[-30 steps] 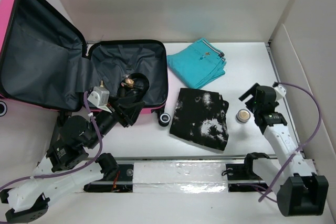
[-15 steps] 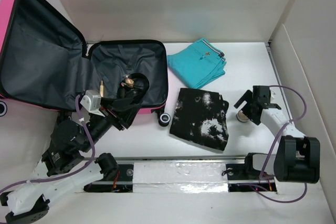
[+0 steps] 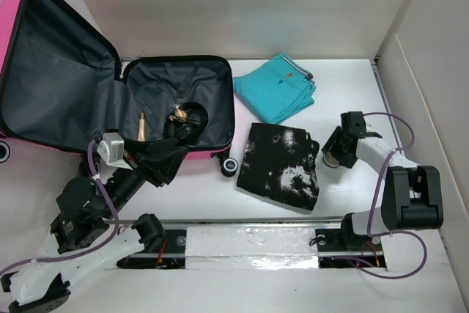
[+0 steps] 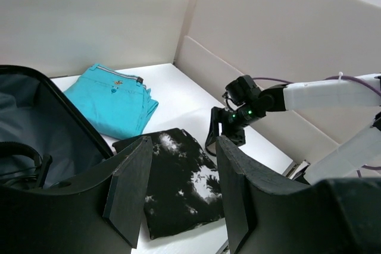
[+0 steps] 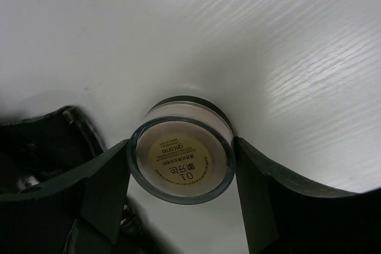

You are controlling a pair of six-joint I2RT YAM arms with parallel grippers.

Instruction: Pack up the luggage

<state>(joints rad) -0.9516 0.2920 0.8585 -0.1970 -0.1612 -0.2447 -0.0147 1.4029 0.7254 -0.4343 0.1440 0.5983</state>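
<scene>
- One luggage (image 3: 146,86) case stands at the far left of the table (image 3: 352,86), fully open.
- Shell: bright pink hard plastic, seen on the outside of the lid at the left edge and along the near rim of the base half.
- Lining: dark grey fabric in both halves, with a black edge band.
- Lid half is raised and leans back to the left; base half lies flat on the table.
- Two black caster wheels (image 3: 231,166) show, one at the near right corner and one at the far left edge.
- Contents of the base half: a black looped item (image 3: 189,116) and small gold-coloured pieces; their nature cannot be told.
- Left gripper (image 4: 181,165) hangs over the near rim of the base half, jaws partly apart and holding nothing.
- Right gripper (image 5: 178,147) is low on the right side of the table, fingers pressed against both sides of a small round jar (image 5: 181,159) that stands on the surface.
- Black-and-white garment (image 3: 282,166) lies folded between case and jar.
- Teal garment (image 3: 277,87) lies folded beyond it.
</scene>
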